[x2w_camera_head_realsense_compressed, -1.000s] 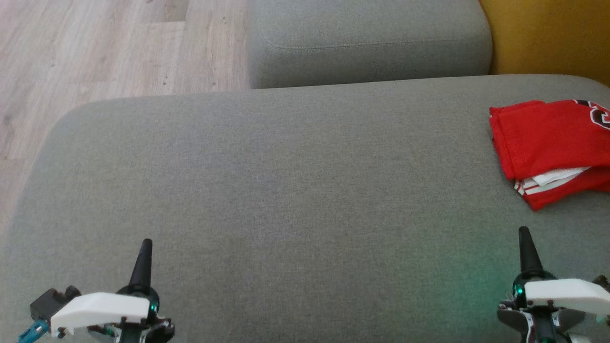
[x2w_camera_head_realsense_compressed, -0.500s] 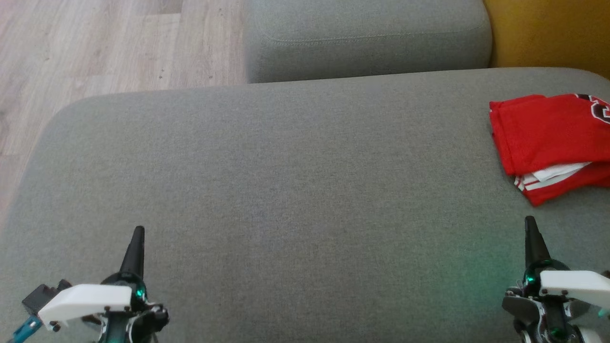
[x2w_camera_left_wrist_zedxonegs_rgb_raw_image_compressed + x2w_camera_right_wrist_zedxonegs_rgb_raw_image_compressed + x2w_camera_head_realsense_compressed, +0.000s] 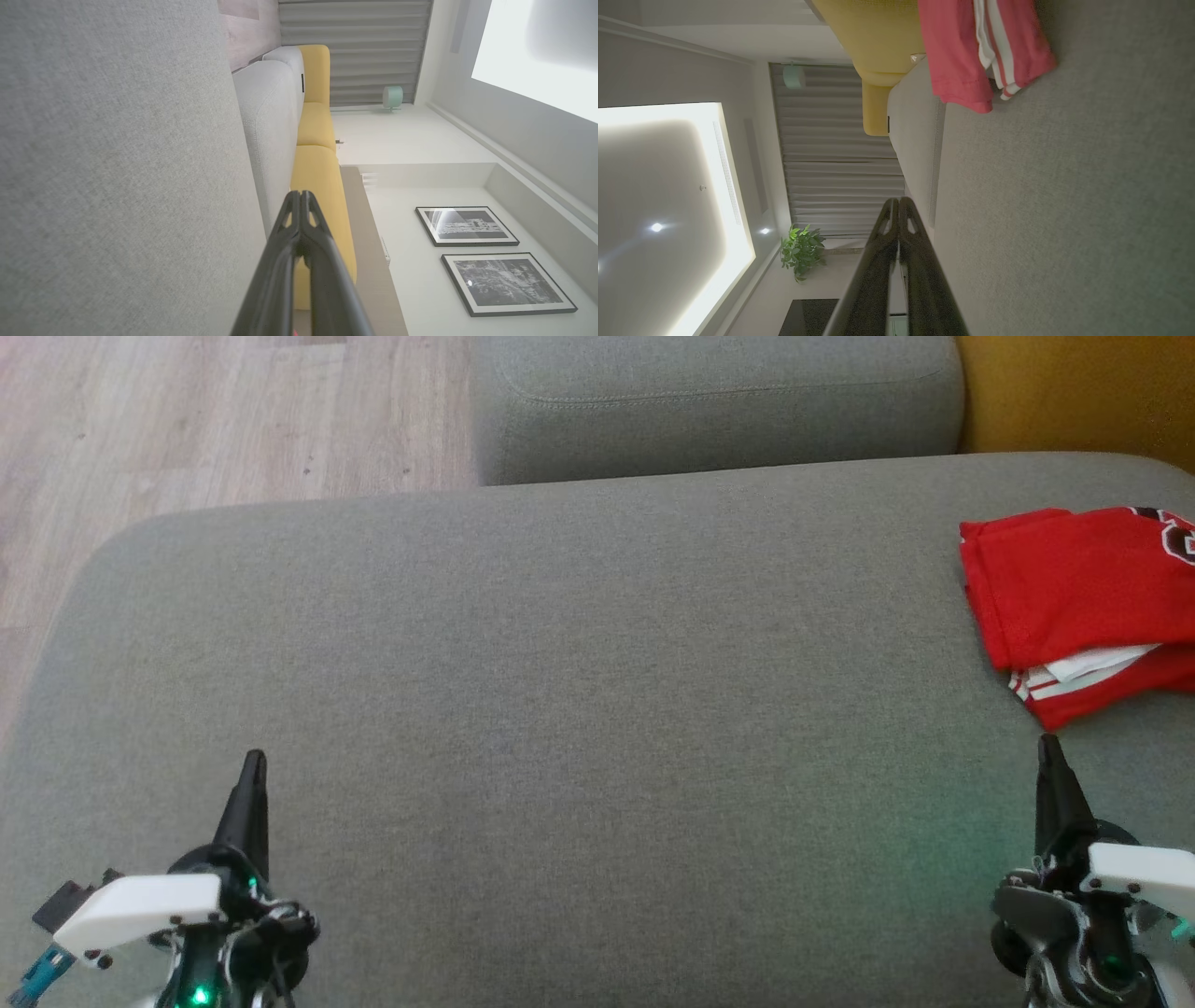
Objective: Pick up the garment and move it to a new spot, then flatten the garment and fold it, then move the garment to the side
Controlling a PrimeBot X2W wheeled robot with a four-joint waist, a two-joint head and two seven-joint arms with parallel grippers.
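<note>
This is a home living room. A grey sofa [image 3: 560, 709] has yellow cushions [image 3: 317, 172] adjoining it and pale wood-look floor [image 3: 187, 420] beside it. Beyond the sofa's far end hang pleated curtains [image 3: 836, 154] with a potted plant [image 3: 801, 252] near them, and two framed pictures [image 3: 467, 226] hang on the wall behind it.

garment [image 3: 1074, 588] cut off at right edge

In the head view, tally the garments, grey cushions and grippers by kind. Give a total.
Garments: 1, the red garment
Grey cushions: 2, the near cushion and the far cushion
Grippers: 2, the left gripper and the right gripper, both shut
Total: 5
</note>
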